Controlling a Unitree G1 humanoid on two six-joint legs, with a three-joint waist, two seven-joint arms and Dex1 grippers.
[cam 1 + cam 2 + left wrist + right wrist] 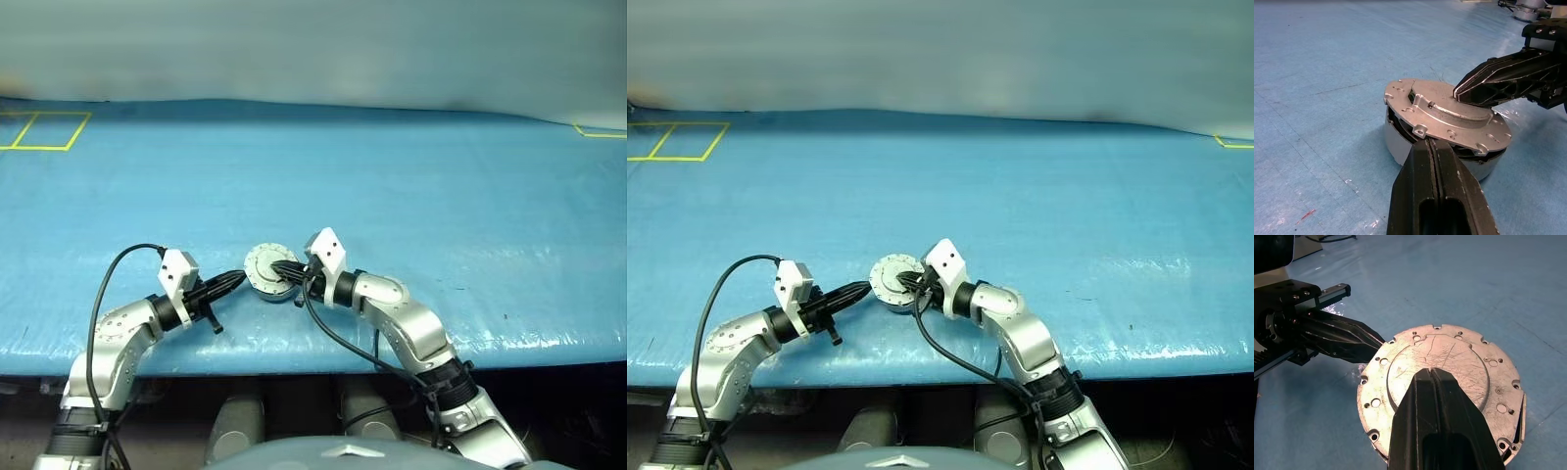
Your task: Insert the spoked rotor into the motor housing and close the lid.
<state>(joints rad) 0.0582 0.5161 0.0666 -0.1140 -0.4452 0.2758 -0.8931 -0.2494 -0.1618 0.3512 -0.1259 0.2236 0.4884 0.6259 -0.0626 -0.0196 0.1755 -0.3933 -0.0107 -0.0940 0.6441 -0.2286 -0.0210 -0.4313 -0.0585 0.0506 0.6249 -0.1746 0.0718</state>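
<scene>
Lid [1437,382] already lies over the motor housing [1400,144] on the blue surface [441,196], though a gap at the rim suggests it needs pressing home. Right end effector [1431,374], fingers closed, rests on top; left end effector [1431,144], closed and empty, touches the rim.

Both arms reach inward with bent elbows, nearly level, tips converging. The left pincer [238,279] has its fingers pressed together, pointing toward the right. The right pincer [281,268] is likewise closed tight, pointing toward the left.
</scene>
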